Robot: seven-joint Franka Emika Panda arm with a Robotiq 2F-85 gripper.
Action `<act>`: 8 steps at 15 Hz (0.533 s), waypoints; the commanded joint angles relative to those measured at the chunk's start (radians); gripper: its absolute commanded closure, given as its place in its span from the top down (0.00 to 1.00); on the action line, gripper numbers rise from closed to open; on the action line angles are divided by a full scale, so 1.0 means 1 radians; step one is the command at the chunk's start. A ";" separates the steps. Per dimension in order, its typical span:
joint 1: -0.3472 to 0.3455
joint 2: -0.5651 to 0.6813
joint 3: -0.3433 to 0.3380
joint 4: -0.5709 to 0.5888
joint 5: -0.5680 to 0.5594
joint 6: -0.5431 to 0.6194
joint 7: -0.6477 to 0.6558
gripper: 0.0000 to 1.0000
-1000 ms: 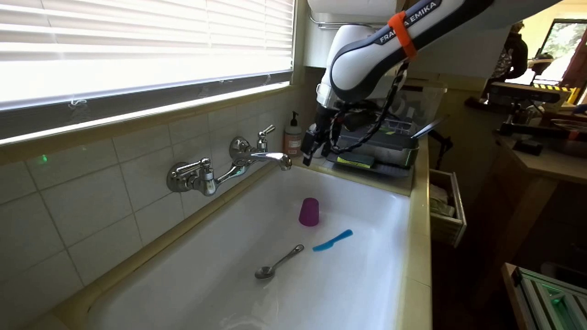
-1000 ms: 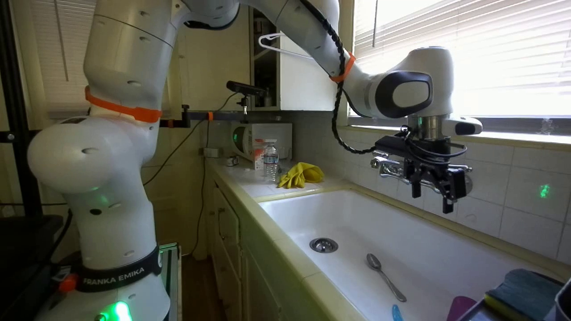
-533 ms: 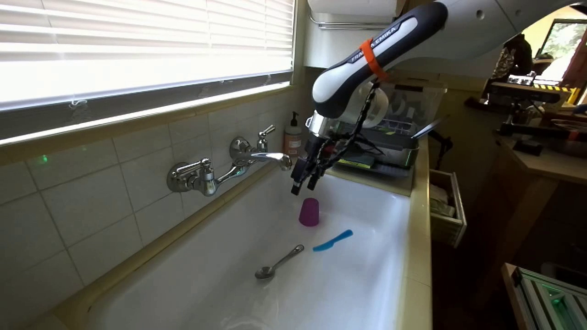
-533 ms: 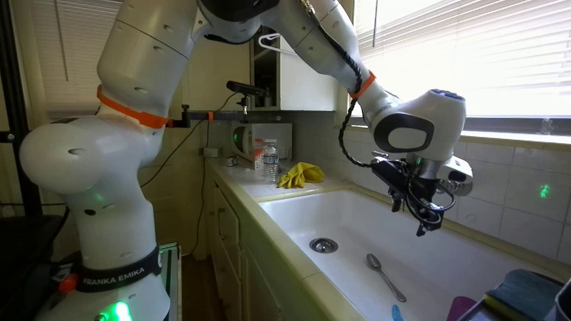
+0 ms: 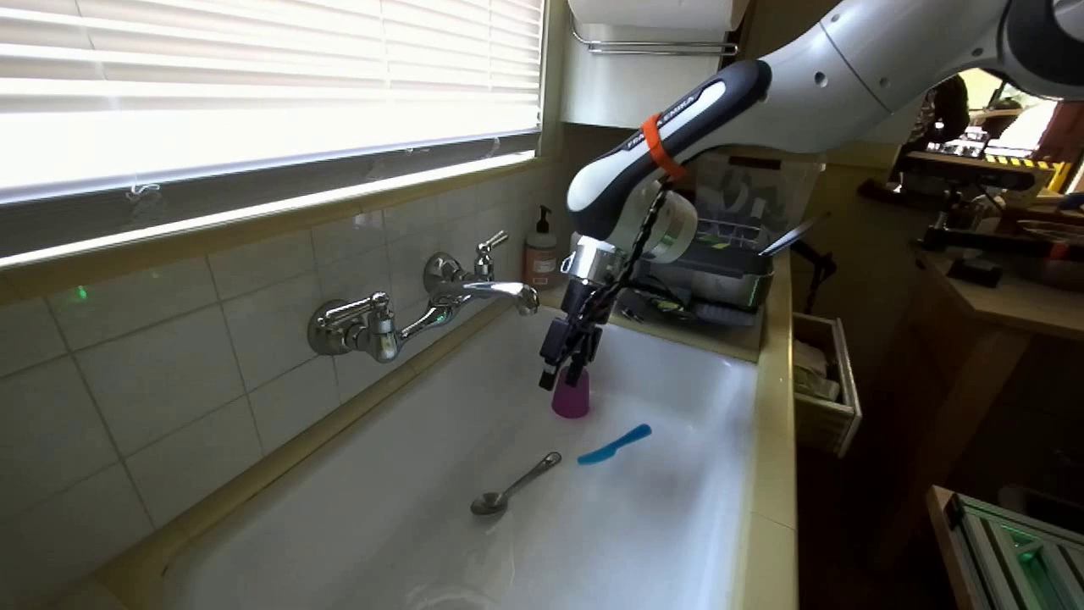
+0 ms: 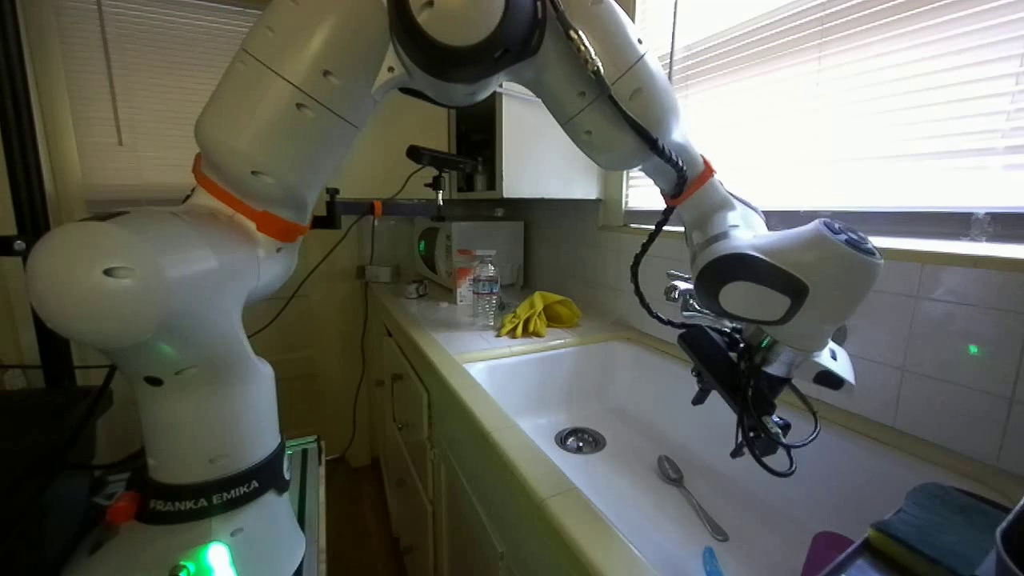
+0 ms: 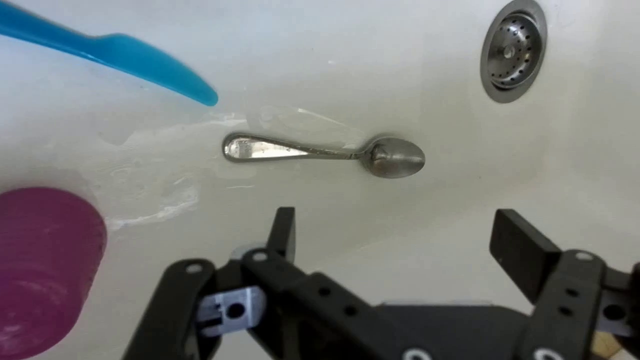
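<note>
White sink (image 5: 669, 525), hand (image 7: 393, 220) spread wide above, metal spoon (image 7: 327, 153), blue knife (image 7: 112, 51), purple cup (image 7: 47, 270)

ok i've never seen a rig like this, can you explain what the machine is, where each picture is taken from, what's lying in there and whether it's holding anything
Happily. The big white machine is a robot arm, jointed a bit like your own, ending in two black fingers for grasping. The two wide pictures look at it from different places outside the robot. The close-up is the wrist view, taken from the end of the arm itself, so the fingers poke in at the bottom.

Below is a white sink. In it are a metal spoon, a blue knife and a purple cup, plus the drain. The fingers stand wide apart with nothing between them, so nothing is held.
</note>
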 commanded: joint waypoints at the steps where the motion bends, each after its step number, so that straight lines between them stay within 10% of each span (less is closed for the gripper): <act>1: 0.000 0.026 0.004 0.022 0.001 -0.015 -0.004 1.00; 8: 0.014 0.134 0.008 0.114 -0.034 -0.062 0.016 1.00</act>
